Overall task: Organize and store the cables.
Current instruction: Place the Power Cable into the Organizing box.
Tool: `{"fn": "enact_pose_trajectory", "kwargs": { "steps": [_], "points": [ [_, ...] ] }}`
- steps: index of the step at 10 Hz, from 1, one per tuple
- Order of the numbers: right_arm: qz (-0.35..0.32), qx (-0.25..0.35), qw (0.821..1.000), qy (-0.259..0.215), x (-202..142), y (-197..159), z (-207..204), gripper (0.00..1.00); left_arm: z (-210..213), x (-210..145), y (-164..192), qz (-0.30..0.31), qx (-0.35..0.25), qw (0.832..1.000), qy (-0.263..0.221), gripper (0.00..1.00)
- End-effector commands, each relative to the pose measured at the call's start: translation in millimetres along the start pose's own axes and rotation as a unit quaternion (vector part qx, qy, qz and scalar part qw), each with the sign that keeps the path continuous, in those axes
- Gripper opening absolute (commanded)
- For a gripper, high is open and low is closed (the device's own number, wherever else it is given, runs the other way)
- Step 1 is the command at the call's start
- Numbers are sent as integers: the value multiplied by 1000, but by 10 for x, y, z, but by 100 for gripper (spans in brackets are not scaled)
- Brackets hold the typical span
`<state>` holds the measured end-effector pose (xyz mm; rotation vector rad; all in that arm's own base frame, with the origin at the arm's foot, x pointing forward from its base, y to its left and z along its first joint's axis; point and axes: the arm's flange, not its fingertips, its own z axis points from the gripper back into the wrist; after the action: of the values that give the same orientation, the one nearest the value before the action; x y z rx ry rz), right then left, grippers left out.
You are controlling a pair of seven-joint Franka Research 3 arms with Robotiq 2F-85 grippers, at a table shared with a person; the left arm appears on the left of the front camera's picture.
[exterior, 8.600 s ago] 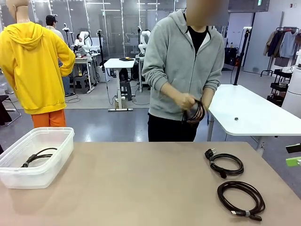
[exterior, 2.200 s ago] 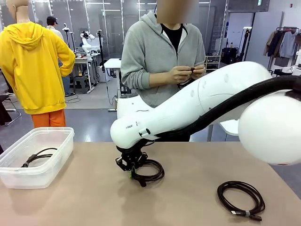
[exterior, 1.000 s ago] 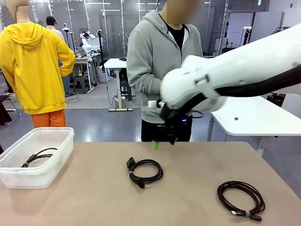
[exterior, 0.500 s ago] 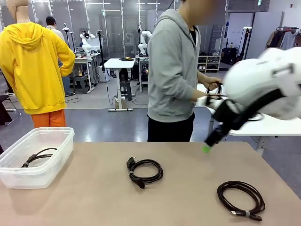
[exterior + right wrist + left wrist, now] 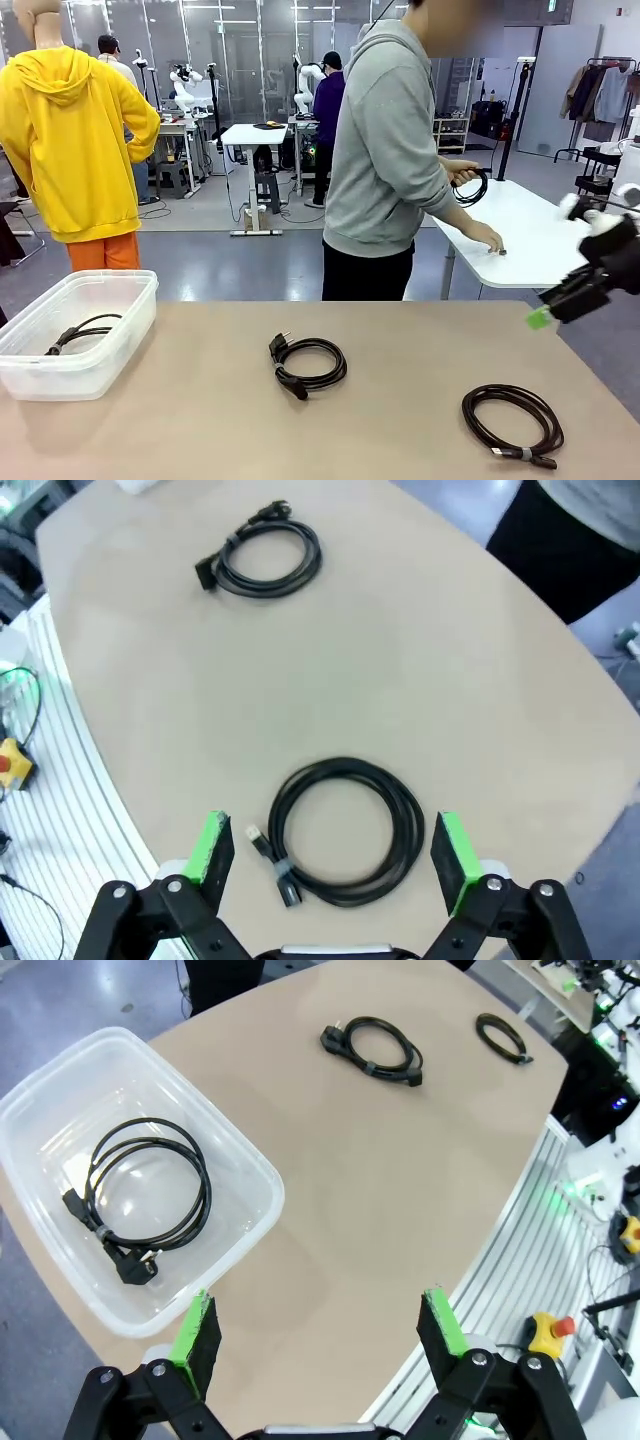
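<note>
**Front view.** Three cables lie at the robot's table [image 5: 200,420]: the stored coil [image 5: 85,332] inside the clear bin [image 5: 120,290] at the left edge; the middle coil [image 5: 308,365] near the table's centre, plug end toward the far left; the near-right coil [image 5: 510,420] close to the robot's edge, its banded end nearest the camera. The right gripper [image 5: 548,310] hangs above the right edge, up and to the right of the near-right coil and well apart from the middle one. A person [image 5: 385,150] at the far side is turned toward another table, a fourth coil [image 5: 470,187] in one hand.

**Left wrist view.** The left gripper [image 5: 320,1300] has its fingers wide apart and holds nothing; it looks down at the bin's near corner, with the stored coil lying flat just beyond one finger. The middle coil [image 5: 372,1048] and the near-right coil [image 5: 503,1038] are far across the table.

**Right wrist view.** The right gripper [image 5: 332,822] is likewise spread and empty. The near-right coil [image 5: 345,830] lies straight below, framed between the two fingers – flat, a slight oval running finger to finger, band and plug on the side toward the left-hand finger. The middle coil [image 5: 262,558] is well beyond. Judged from this, the right arm is the nearer one – a straight descent should reach the loop.
</note>
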<state>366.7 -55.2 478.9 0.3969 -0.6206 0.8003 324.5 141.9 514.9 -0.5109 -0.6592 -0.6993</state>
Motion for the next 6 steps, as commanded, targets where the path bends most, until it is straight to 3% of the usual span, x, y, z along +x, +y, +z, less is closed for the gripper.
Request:
{"fn": "enact_pose_trajectory", "kwargs": {
  "steps": [1, 2, 3, 4, 6],
  "points": [
    [9, -19, 1000, -4, -350, -21, 130, 100, -14, -3, -11, -6, 0, 1000, -12, 100],
    [7, -35, 999, -37, -484, -61, 173, 100, -14, -3, -11, -6, 0, 1000, -12, 100],
    [-3, -23, 999, -31, -463, -168, 46, 100, -14, -3, -11, -6, 0, 1000, -12, 100],
    [-7, -21, 1000, -16, -300, -128, 226, 100, -14, -3, -11, -6, 0, 1000, -12, 100],
    [-7, -21, 1000, -16, -300, -128, 226, 100, -14, -3, -11, -6, 0, 1000, -12, 100]
  ]
}}
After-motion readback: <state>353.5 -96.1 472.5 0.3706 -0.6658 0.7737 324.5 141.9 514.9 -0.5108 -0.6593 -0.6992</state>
